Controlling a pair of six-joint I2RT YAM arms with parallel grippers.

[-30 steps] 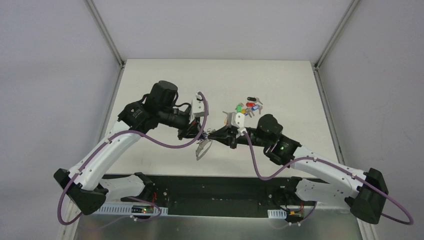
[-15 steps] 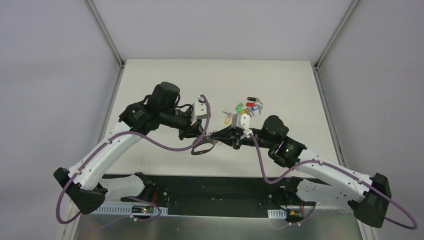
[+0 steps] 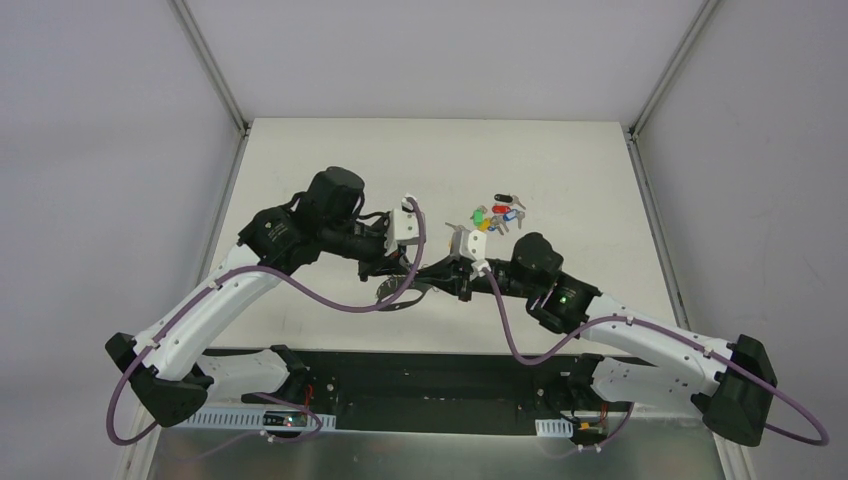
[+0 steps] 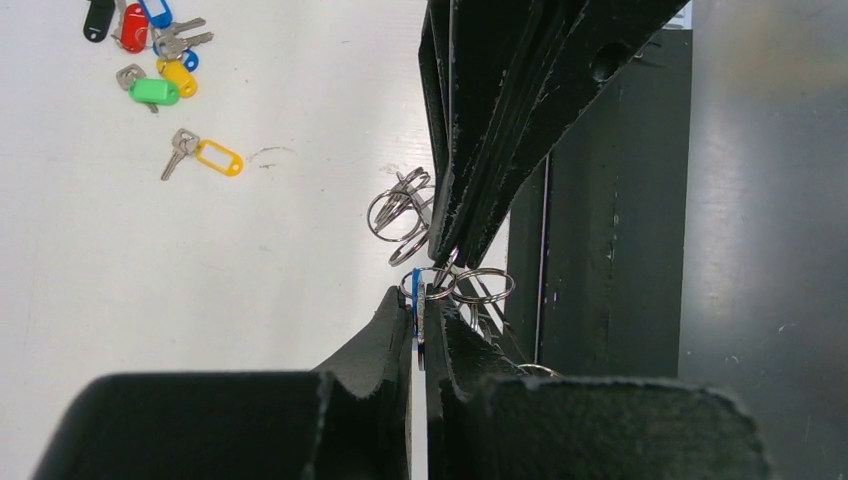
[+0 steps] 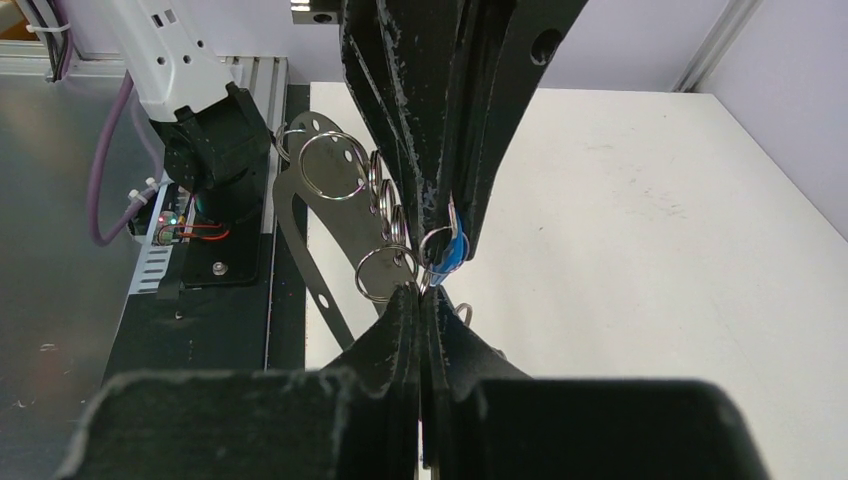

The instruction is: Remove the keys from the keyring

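Observation:
The keyring (image 5: 291,214), a flat grey loop fringed with small metal split rings (image 5: 334,165), hangs between my two grippers near the table's front edge; in the top view it (image 3: 392,292) lies just below them. My left gripper (image 4: 418,300) is shut on a blue-tagged key (image 4: 415,302) still on a ring. My right gripper (image 5: 420,295) is shut on a small ring of the keyring, tip to tip with the left fingers (image 5: 440,120). In the top view the left gripper (image 3: 405,268) and right gripper (image 3: 432,275) almost touch.
Several loose keys with coloured tags (image 3: 497,214) lie on the white table behind the right arm; they also show in the left wrist view (image 4: 150,60), with a yellow-tagged key (image 4: 215,157) nearer. The black base plate (image 4: 600,300) borders the table's front edge.
Both grippers have shifted a little and drawn closer together. The keyring has swung from hanging down to lying leftward under the left gripper.

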